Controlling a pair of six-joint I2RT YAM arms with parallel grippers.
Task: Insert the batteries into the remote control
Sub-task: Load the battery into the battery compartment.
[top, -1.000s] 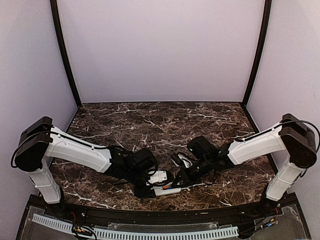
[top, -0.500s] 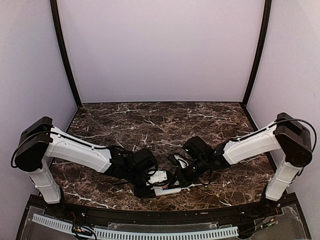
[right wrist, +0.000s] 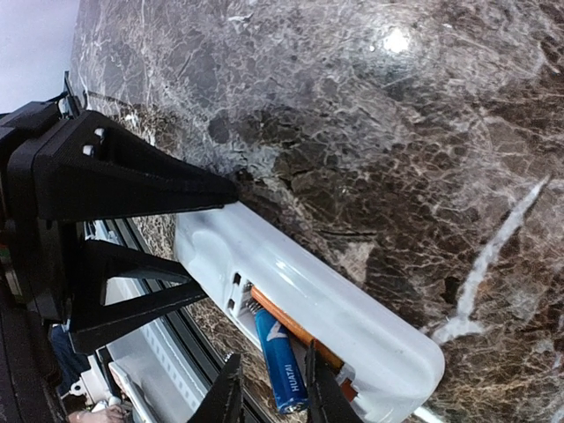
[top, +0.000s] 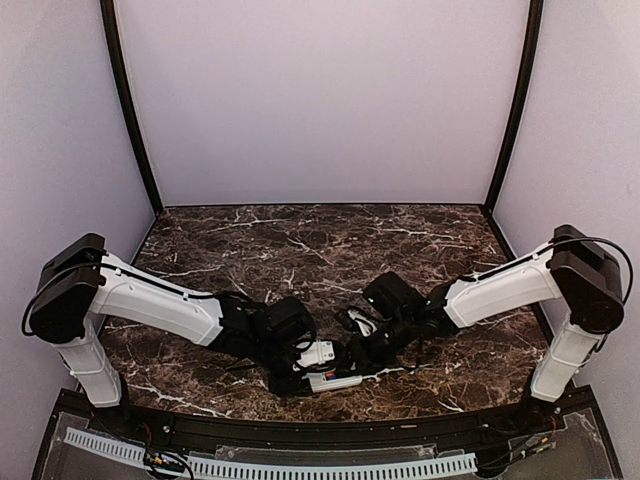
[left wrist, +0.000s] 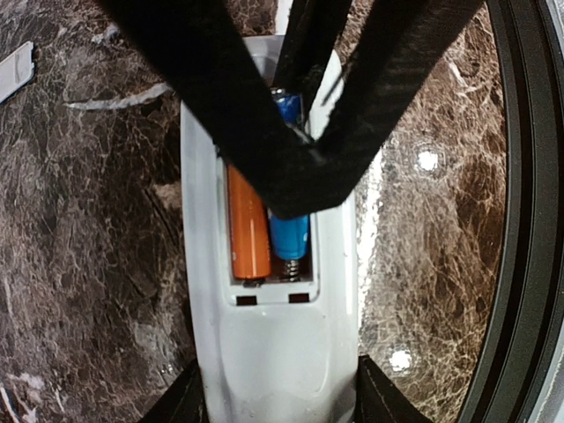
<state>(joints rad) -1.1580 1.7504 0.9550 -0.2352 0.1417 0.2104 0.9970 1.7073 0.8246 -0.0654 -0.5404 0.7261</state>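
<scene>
Right pincer (right wrist: 272, 368) slightly parted, straddling blue battery (right wrist: 270, 333); left pincer (left wrist: 280, 401) clamps remote control (left wrist: 273, 348).

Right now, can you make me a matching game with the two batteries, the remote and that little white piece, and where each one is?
Things:
1. orange battery
2. blue battery
3. remote control
4. loose white piece

Places:
A. flat on the table, apart from the remote
B. between the right gripper's fingertips
C. inside the remote, no fingertips around it
D. clamped by the left gripper

Pairs: 1-C, 2-B, 3-D, 4-A
</scene>
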